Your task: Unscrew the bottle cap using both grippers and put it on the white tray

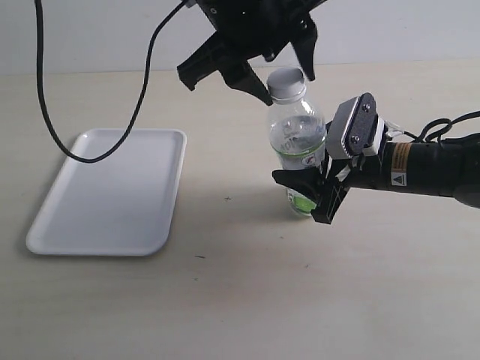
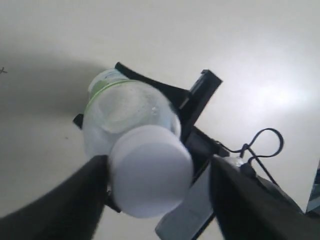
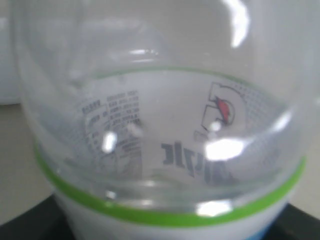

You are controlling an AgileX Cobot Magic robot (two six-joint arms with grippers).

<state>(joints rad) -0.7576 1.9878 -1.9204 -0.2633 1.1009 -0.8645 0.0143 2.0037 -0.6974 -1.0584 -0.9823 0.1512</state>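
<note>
The clear bottle (image 1: 298,142) with the white-and-green label stands upright on the table, right of the white tray (image 1: 105,187). Its white bottle cap (image 1: 287,82) sits on the neck. From above, my left gripper (image 1: 286,84) straddles the cap. In the left wrist view the bottle cap (image 2: 150,177) touches one finger (image 2: 85,190), while the other finger (image 2: 240,200) stands clear of it, so this gripper (image 2: 157,170) is open. My right gripper (image 1: 311,196) is shut on the bottle's lower body. The bottle (image 3: 160,125) fills the right wrist view.
A black cable (image 1: 45,112) hangs from the left arm and loops over the tray's far edge. The right arm (image 1: 427,169) reaches in from the right edge, low over the table. Bare beige table (image 1: 240,300) lies in front.
</note>
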